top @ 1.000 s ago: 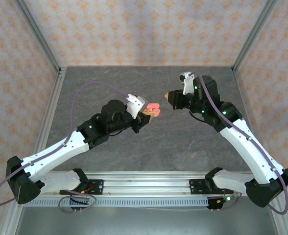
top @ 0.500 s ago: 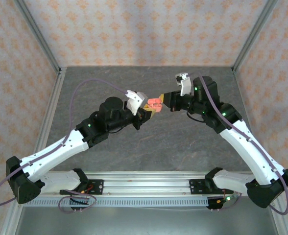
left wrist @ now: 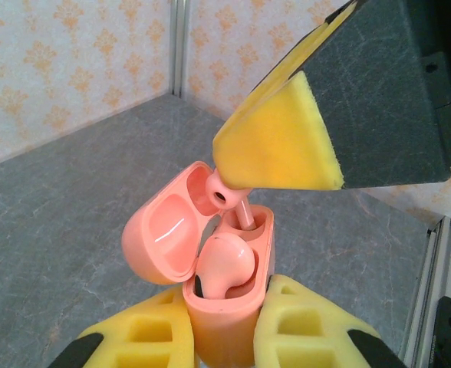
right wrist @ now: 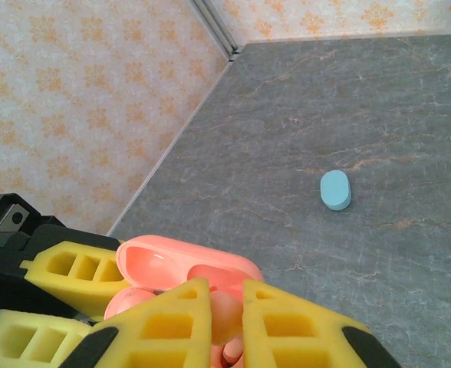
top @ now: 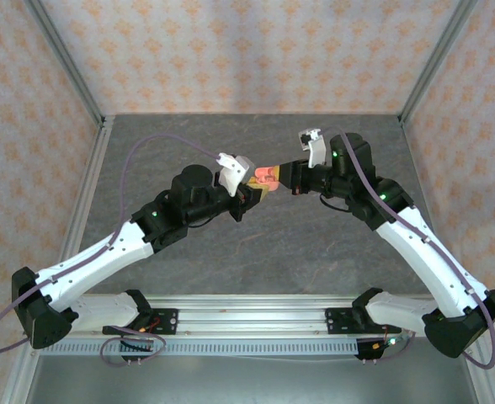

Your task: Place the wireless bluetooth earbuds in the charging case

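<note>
My left gripper [top: 252, 194] [left wrist: 225, 305] is shut on the body of a salmon-pink charging case [top: 265, 176] [left wrist: 225, 330], held above the table with its lid [left wrist: 162, 234] swung open. One pink earbud [left wrist: 227, 263] sits in the near socket. My right gripper [top: 286, 173] [right wrist: 225, 297] is shut on a second pink earbud [left wrist: 222, 190] [right wrist: 226, 316]. That earbud's stem [left wrist: 247, 215] reaches down into the far socket of the case. In the right wrist view the open lid [right wrist: 183, 262] lies just beyond my fingertips.
A light blue oval case [right wrist: 335, 189], shut, lies alone on the grey table [top: 188, 135] beyond the grippers. Patterned walls and aluminium frame posts [top: 66, 59] close in the table on three sides.
My right gripper has moved left with its earbud until it meets the open case. My left gripper has lifted the case slightly towards it.
</note>
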You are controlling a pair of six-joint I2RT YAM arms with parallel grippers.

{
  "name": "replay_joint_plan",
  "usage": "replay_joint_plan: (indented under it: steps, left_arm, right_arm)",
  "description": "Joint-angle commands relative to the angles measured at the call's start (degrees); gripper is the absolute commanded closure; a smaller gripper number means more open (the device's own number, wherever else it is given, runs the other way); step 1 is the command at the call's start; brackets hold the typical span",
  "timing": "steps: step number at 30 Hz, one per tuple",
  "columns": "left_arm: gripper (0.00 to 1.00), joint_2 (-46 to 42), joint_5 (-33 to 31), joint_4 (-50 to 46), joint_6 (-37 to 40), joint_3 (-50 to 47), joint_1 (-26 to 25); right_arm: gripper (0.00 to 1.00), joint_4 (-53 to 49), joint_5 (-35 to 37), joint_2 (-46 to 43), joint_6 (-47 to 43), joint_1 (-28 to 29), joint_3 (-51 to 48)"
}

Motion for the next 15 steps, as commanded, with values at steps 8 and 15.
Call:
replay_joint_plan:
  steps: [8,15]
  left_arm:
    - [1.00,0.0,0.6,2.4,-0.2,2.7,-0.5]
    - [1.00,0.1,1.1,2.2,0.3,3.2,-0.5]
  right_arm:
    - [0.86,1.0,-5.5,-1.6,0.6,0.4,-1.8]
    - [0.70,1.2,-7.3,-1.9,1.7,0.4,-2.1]
